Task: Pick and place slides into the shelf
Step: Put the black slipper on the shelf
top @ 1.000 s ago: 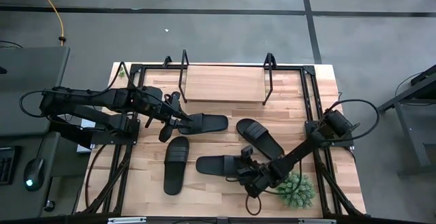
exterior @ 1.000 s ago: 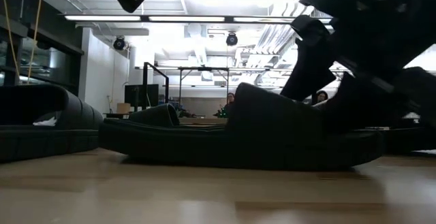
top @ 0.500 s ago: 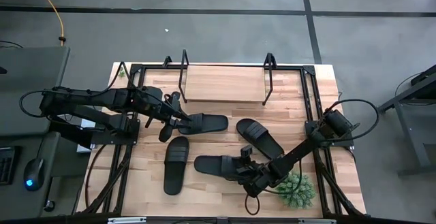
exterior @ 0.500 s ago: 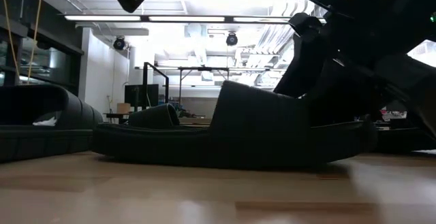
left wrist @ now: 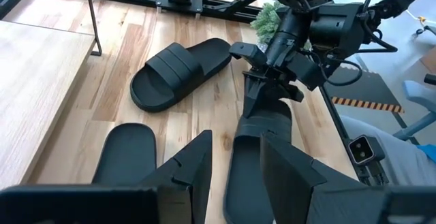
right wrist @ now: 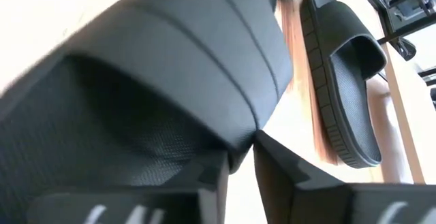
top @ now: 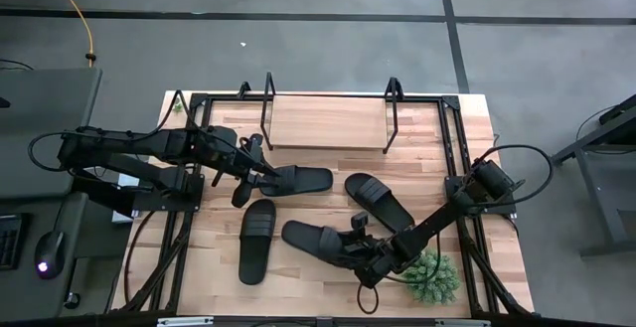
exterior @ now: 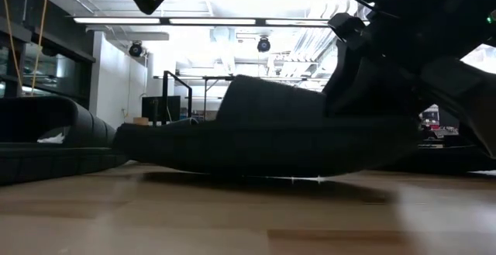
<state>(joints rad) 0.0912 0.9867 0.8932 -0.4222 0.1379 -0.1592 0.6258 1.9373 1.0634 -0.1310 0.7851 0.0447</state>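
Right end effector (top: 355, 248) low over front of surface (top: 467, 128), fingers clamped narrow on strap of slide (top: 316, 242); that slide's toe end tilted up off wood in low view. Left end effector (top: 270, 173) high above second slide (top: 298, 180) just in front of shelf (top: 328, 123), fingers partly apart with nothing between them. Third slide (top: 378, 200) lies diagonal between shelf and right arm. Fourth slide (top: 256, 240) lies flat near front left. Green plant (top: 432, 277) beside right arm.
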